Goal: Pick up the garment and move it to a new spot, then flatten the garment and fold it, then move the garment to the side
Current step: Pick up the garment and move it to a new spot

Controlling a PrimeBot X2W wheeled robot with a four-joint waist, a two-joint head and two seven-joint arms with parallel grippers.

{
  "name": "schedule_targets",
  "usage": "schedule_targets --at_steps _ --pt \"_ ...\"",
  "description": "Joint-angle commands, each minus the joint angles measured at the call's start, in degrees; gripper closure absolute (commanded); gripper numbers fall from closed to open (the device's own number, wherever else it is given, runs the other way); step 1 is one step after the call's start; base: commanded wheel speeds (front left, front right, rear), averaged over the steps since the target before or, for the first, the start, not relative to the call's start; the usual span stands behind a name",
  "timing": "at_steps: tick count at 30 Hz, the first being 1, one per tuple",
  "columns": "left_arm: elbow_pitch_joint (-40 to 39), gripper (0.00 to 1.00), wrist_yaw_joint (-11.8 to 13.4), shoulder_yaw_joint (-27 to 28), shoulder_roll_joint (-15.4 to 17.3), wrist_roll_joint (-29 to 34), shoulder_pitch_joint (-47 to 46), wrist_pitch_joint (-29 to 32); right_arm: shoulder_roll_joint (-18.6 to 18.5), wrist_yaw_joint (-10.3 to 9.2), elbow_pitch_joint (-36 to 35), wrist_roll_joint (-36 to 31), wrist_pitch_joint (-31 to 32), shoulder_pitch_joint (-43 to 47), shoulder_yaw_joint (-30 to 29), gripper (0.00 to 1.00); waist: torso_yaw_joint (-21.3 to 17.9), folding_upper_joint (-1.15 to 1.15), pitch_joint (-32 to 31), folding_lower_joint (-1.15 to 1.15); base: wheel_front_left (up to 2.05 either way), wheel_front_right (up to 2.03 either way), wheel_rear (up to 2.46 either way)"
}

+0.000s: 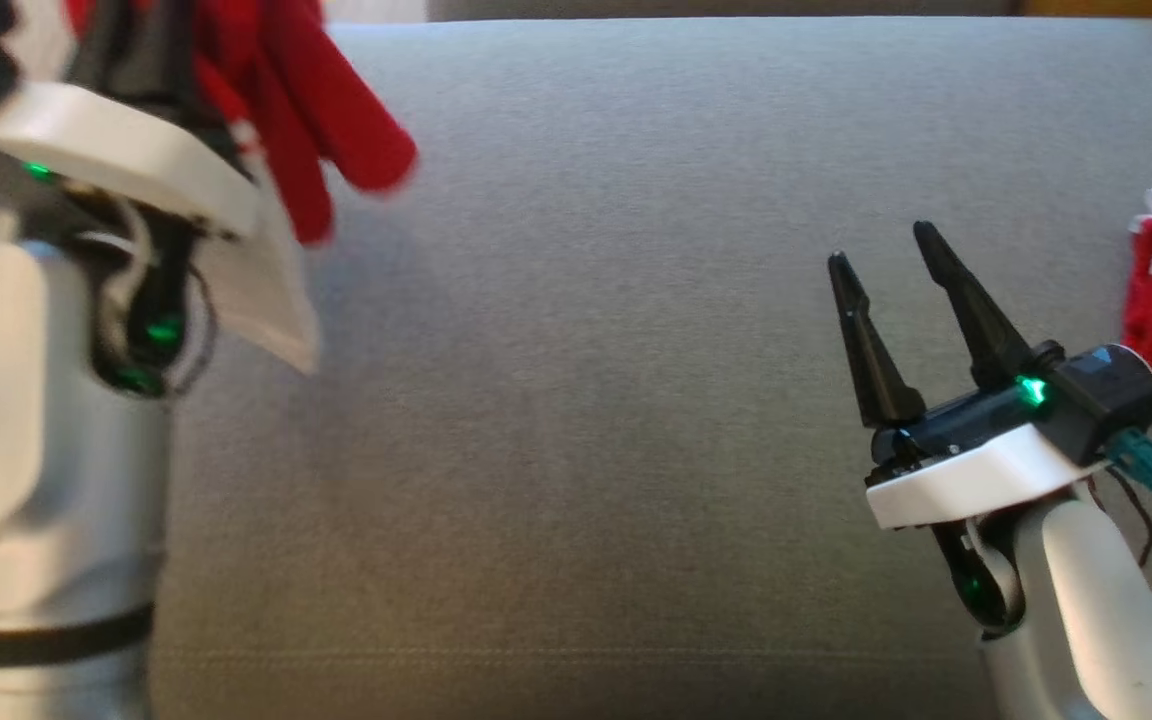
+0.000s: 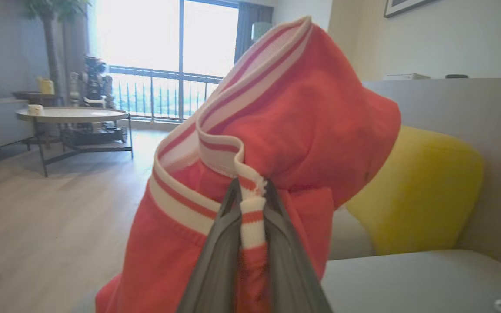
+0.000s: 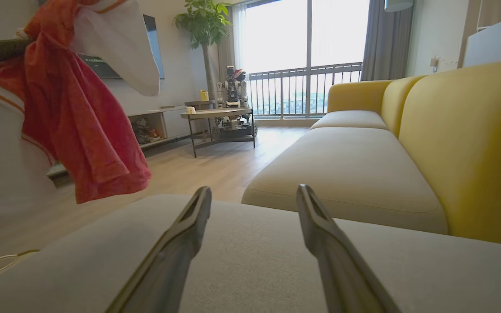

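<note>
One ribbed edge (image 2: 251,221) of the limp, light garment (image 2: 307,117) is being pinched by the left gripper (image 2: 252,182), the right gripper (image 1: 880,243) being held spread.

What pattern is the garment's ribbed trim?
White trim with red stripes; best in the left wrist view.
</note>
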Motion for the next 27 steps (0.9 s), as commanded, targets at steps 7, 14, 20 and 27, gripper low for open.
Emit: schedule_targets --at_steps 7,14,20,27 --pt "-7.75 1.00 1.74 -2.30 -5.86 -6.42 3.24 6.06 0.64 -0.02 -2.20 1.23 -1.29 -2.41 0.18 0.00 -8.17 0.00 1.73 0.01 0.00 0.00 0.00" --pt "-4.33 1.00 4.25 -6.64 -8.38 -10.71 4.38 3.77 0.65 -0.02 -2.42 2.38 -1.97 -3.83 1.63 0.00 -14.29 0.00 3.62 0.01 0.00 0.00 0.00" --pt "2.76 1.00 8.71 -16.42 -8.67 -16.63 3.21 -2.58 0.65 -0.02 -3.42 3.17 -2.41 -5.18 2.57 0.00 -19.64 0.00 5.17 0.01 0.00 0.00 0.00" --pt "11.37 0.00 11.55 -30.44 -8.69 -24.99 -0.03 -9.11 0.65 -0.02 -4.01 4.29 -2.90 -5.44 2.77 0.00 -22.19 0.00 6.12 0.01 0.00 0.00 0.00"
